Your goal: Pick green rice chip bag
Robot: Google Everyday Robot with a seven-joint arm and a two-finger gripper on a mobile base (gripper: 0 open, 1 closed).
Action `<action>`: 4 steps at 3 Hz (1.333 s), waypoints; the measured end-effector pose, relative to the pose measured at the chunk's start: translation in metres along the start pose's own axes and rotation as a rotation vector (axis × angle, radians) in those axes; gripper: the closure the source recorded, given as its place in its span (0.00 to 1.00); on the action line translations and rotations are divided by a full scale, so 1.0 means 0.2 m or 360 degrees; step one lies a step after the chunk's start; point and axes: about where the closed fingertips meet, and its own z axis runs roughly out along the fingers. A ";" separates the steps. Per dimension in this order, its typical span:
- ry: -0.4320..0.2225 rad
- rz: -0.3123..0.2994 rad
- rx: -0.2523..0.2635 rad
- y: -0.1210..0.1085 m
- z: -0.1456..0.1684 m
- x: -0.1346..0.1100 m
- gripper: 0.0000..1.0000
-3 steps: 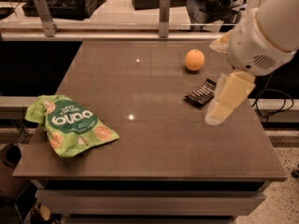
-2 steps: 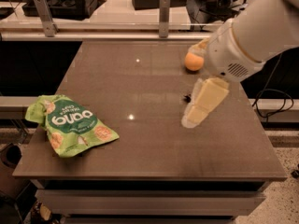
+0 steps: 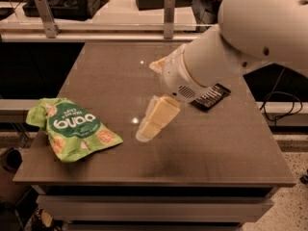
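The green rice chip bag (image 3: 72, 129) lies flat at the front left corner of the brown table (image 3: 216, 148), bright green with white lettering and pictures of round chips. My gripper (image 3: 146, 133) hangs from the large white arm (image 3: 240, 47) over the middle of the table, tilted down and to the left. It is to the right of the bag, a short way off, and above the surface. It holds nothing that I can see.
A small black wrapped bar (image 3: 210, 96) lies right of the arm's wrist. A rail with upright posts (image 3: 168, 13) runs along the table's far edge. The floor drops away at the front and right edges.
The arm has swung left across the table, bringing the gripper from the right side to the middle, closer to the bag. The orange fruit is now hidden behind the arm.
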 end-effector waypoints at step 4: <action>-0.0281 0.0027 -0.0185 0.20 0.53 -0.29 0.00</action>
